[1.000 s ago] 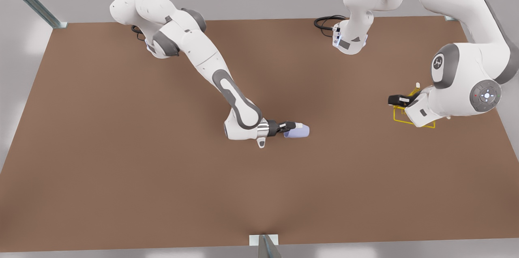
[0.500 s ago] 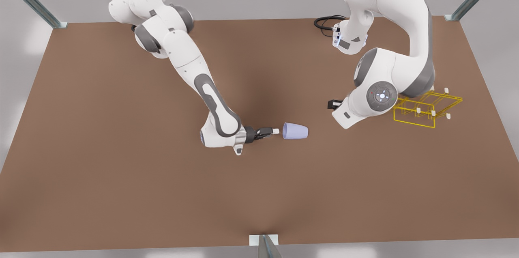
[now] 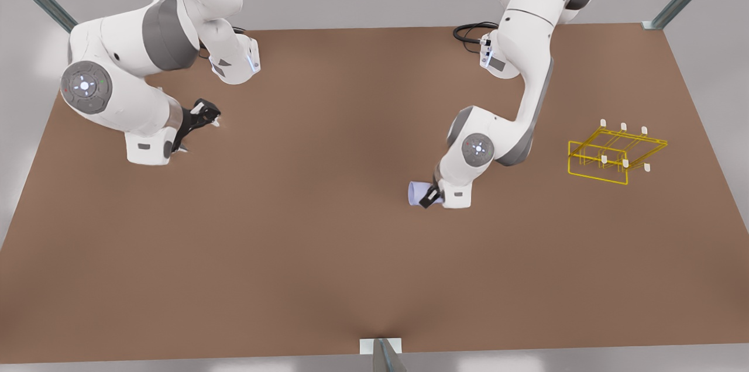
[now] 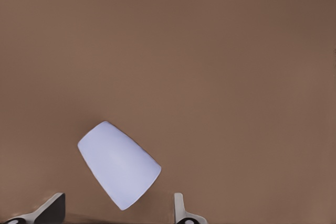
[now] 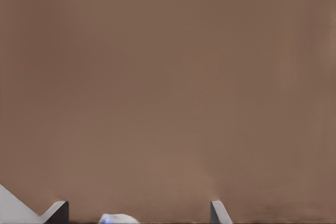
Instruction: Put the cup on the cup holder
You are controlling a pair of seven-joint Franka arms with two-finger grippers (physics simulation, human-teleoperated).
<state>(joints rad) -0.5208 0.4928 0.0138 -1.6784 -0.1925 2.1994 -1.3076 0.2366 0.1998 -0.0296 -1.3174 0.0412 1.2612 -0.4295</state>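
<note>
Two grippers are working over the brown table. Near the frame's centre, the left gripper is hovering at the cup, which is lying on its side, fingers spread wide around it without closing. At upper left, the right gripper is waiting, fingers wide. At right, well apart, the cup holder is standing.
</note>
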